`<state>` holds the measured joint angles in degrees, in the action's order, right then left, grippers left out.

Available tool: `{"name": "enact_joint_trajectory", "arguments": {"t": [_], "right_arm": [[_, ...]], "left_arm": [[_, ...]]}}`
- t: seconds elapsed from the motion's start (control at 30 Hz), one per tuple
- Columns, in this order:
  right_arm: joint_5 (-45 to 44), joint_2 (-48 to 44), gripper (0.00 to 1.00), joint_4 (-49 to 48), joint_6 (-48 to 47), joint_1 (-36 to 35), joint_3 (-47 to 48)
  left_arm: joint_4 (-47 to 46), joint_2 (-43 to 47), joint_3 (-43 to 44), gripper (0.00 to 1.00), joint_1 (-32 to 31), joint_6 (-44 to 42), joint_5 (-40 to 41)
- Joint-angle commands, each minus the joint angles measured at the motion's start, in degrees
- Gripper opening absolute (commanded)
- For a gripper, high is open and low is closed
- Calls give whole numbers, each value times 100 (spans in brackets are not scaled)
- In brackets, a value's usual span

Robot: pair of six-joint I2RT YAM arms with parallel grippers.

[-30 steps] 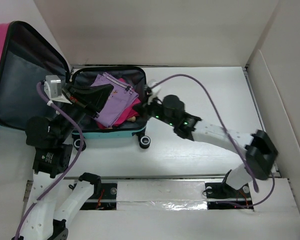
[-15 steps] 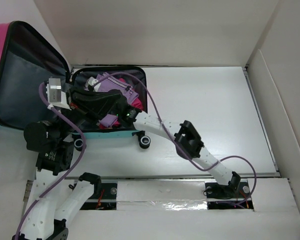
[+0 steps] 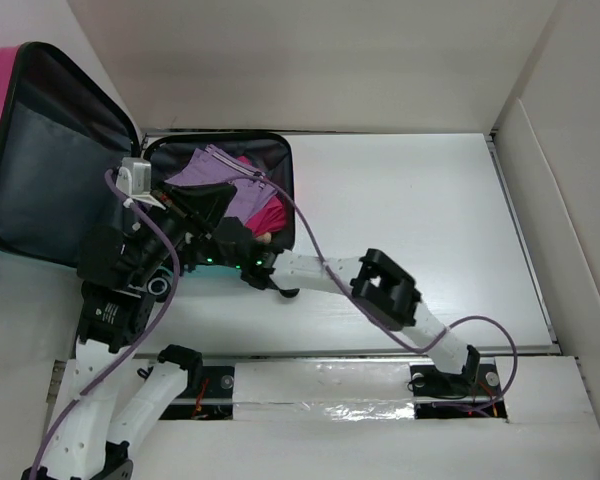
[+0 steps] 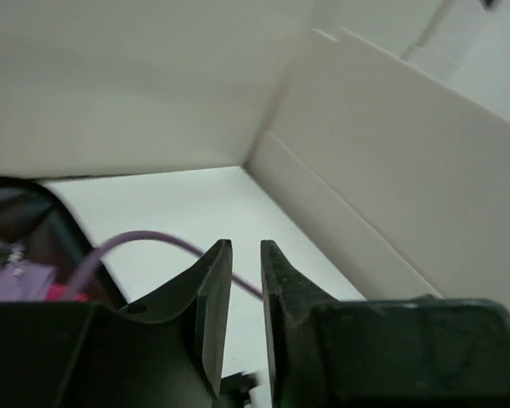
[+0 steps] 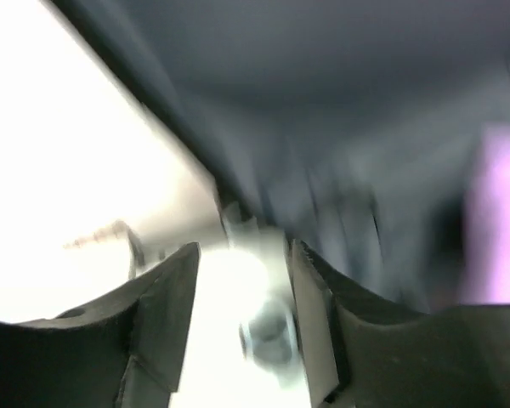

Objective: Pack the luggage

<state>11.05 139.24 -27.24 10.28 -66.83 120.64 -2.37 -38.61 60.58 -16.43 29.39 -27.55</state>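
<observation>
Since half a second ago our right pincer (image 3: 223, 238), spread and blurred, has dropped to the near rim of the open pink-to-teal hard-shell suitcase (image 3: 40, 150) at ten o'clock on the desk (image 3: 410, 210), our left pincer (image 4: 245, 280) almost pressed together, empty, alongside.

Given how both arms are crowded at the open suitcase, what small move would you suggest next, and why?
Probably draw the right hand back toward the table. It sits at the suitcase tub's near edge, tight against the left hand, while the purple pouch and magenta cloth already lie inside; its blurred wrist view shows nothing gripped.
</observation>
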Motion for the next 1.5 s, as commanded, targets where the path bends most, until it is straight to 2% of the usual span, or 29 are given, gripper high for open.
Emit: {"name": "enact_joint_trajectory", "arguments": {"t": [0.0,0.03,0.07,0.1,0.13,0.2,0.23,0.27,0.3,0.33,0.4,0.53,0.6,0.67,0.73,0.77,0.8,0.83,0.87,0.97,1.03,1.1,1.17,1.23,1.3,1.4,1.47], "right_arm": [[-683,-1423,50,-1437,78,459,-2135],[-674,-1730,31,-1572,131,573,-2672],[-613,-2316,22,-1660,114,783,-3556],[-534,-2627,18,-1653,53,872,-3948],[-507,-2952,12,-1644,-52,934,-4308],[-568,-3924,11,-1469,-489,1040,-5185],[-630,-4235,11,-1294,-666,1127,-5391],[-682,-4534,11,-1109,-799,1189,-5567],[-735,-5129,11,-777,-948,1259,-5934],[-692,-5422,12,-652,-958,1460,-6147],[-569,-5993,12,-537,-958,1724,-6604],[-428,-7453,18,-37,-958,2471,-7598],[-428,-7822,20,350,-810,3051,-7792],[-104,-8235,22,387,-721,3603,-8037],[141,-8351,22,317,-467,3895,-8144],[326,-8352,23,221,-422,4018,-8179],[537,-8317,24,220,-344,4211,-8170],[774,-8299,25,254,-334,4274,-8144],[819,-8273,26,359,-334,4275,-8118],[828,-8115,26,404,-361,4327,-8056],[1117,-7922,28,474,-395,4327,-7942],[1145,-7842,28,606,-457,4258,-7854],[1180,-7789,28,606,-466,4195,-7819],[1268,-7772,29,641,-510,4125,-7793],[1251,-7754,29,659,-623,3985,-7757],[1014,-7684,29,764,-677,3985,-7722],[1048,-7605,29,791,-624,4133,-7705]], "left_arm": [[922,388,306,19,-19,-583,1872],[975,468,210,24,-19,-601,2616],[1054,538,122,28,-19,-627,3023],[1115,643,-1,35,-19,-662,3410],[1220,679,-263,37,-19,-732,4136],[1598,723,-554,39,-19,-776,4782],[1782,749,-808,40,-19,-707,5394],[2115,802,-941,40,-19,-637,5644],[2275,950,-1064,46,-19,-532,5960],[2433,1048,-1274,49,-19,-409,6642],[2688,1258,-1373,55,-19,-215,7182],[3383,1224,-1319,57,-19,392,8150],[3103,998,-1495,57,-19,253,7995],[3442,533,-1348,60,42,618,7827],[3393,-101,-1251,65,279,735,7652],[3288,-233,-1233,67,472,726,7511],[3165,-348,-1259,69,1100,639,7406],[2929,-349,-1407,69,1585,64,6943],[2500,-366,-1417,70,2147,-229,6599],[2601,-638,-1286,71,2599,-109,6218],[2715,-867,-1276,72,2715,-4,6567],[2646,-702,-1311,73,2715,-12,6622],[2531,-674,-1329,75,2715,-47,7017],[2584,-1077,-1180,77,2715,32,7323],[2724,-1568,-855,77,3337,41,7230],[2654,-2017,-627,76,4311,-47,6449],[2698,-2203,-504,75,4314,-73,6446]]}}
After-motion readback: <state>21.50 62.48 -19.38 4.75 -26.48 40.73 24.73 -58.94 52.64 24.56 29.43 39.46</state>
